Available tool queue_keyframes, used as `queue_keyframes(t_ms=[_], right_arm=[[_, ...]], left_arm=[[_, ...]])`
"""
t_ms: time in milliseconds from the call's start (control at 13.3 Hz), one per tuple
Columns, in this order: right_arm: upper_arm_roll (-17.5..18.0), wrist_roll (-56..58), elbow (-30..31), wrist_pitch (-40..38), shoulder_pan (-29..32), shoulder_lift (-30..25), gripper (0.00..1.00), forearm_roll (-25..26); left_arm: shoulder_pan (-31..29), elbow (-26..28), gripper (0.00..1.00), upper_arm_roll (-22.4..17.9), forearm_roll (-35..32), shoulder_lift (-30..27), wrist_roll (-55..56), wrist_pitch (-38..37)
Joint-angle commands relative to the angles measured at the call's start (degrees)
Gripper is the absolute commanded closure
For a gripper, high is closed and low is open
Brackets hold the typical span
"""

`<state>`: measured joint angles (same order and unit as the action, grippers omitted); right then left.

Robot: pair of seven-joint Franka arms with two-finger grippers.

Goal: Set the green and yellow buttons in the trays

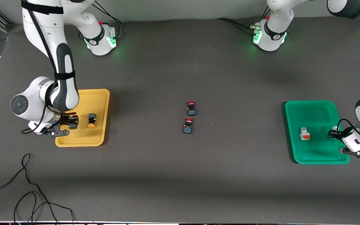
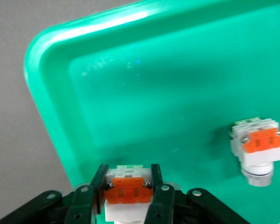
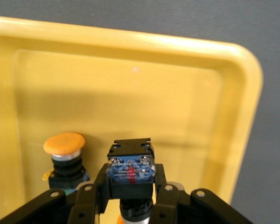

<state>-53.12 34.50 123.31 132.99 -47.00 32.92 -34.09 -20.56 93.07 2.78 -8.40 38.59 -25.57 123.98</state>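
Observation:
My right gripper (image 1: pixel 70 121) is shut on a dark yellow button (image 3: pixel 130 168) low over the yellow tray (image 1: pixel 100 93). Its fingers (image 3: pixel 101 184) clamp the block's sides. A second dark button with an orange-yellow cap (image 1: pixel 91 120) lies in that tray beside it and also shows in the right wrist view (image 3: pixel 64 151). My left gripper (image 1: pixel 334 133) is shut on a white button with an orange-red end (image 2: pixel 128 190) low over the green tray (image 1: pixel 311 104). Another white button (image 1: pixel 304 134) lies in the green tray and also shows in the left wrist view (image 2: pixel 259 149).
Two dark blocks with red caps (image 1: pixel 191 107) (image 1: pixel 188 125) lie mid-table, between the trays. Loose black cables (image 1: pixel 27 187) trail near the table's front edge at the right arm's end.

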Motion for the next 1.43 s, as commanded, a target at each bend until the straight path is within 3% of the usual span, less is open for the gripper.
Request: queue_keyframes(t_ms=[0,375,450,525,600,825,1125,1350], right_arm=[[-0.1,6.2,-0.1,1.8,-0.1,3.7,1.00,-6.1],[-0.1,6.5,-0.2,1.8,0.3,3.9,1.00,-6.2],[-0.1,6.5,-0.3,1.6,0.5,3.9,0.94,-6.2],[-0.1,6.5,-0.3,1.6,0.8,3.8,0.22,-6.2],[-0.2,6.5,-0.3,1.3,1.0,3.2,0.00,-6.2],[-2.8,6.0,-2.9,-5.0,0.9,0.2,0.00,-6.1],[-13.8,4.7,-14.9,-26.4,-0.1,-0.5,0.00,-5.0],[-21.6,4.5,-24.7,-39.5,-0.3,-0.6,0.00,-3.7]], left_arm=[[-0.9,-0.6,0.00,0.2,0.0,0.7,0.3,0.7],[-0.7,-1.0,0.00,0.4,0.1,-1.9,0.6,-0.3],[-0.6,-1.0,0.00,0.6,0.1,-3.8,0.5,-0.8],[-0.5,-1.2,0.00,0.6,0.1,-6.7,0.5,-3.3],[-0.3,-1.7,0.00,0.7,0.1,-9.7,0.3,-6.9],[-0.2,-2.5,0.00,2.7,0.1,-19.6,0.2,-14.9],[0.1,-2.5,0.00,7.1,0.6,-29.1,0.8,-22.1],[0.1,-2.7,0.00,10.7,3.1,-32.9,0.8,-25.0]])
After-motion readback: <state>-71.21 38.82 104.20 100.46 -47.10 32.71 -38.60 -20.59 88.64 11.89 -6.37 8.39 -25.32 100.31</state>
